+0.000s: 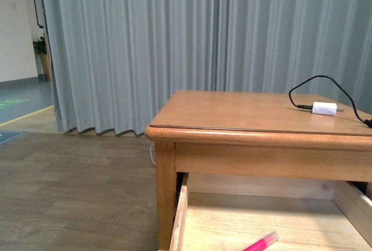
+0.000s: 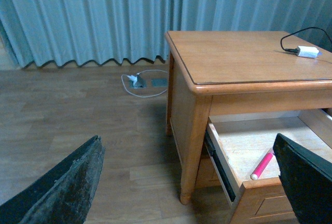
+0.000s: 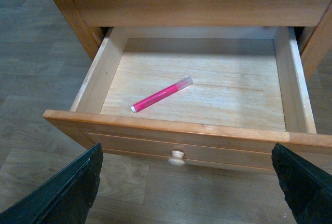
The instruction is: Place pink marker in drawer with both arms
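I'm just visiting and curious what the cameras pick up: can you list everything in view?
curtain: one, grey, across the back
table: one, honey wood, before the curtain
drawer: one, honey wood, pulled out under the tabletop
pink marker: one, hot pink, lying in the drawer
charger plug: one, white, on the tabletop
floor socket: one, grey, on the floor beside the table
left gripper: one, black, open and empty
right gripper: one, black, open and empty

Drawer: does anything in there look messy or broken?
Nothing looks broken or spilled. The drawer stands open, and the pink marker lies alone on its floor, slanted rather than lined up with the walls. That slant is the only untidy thing.
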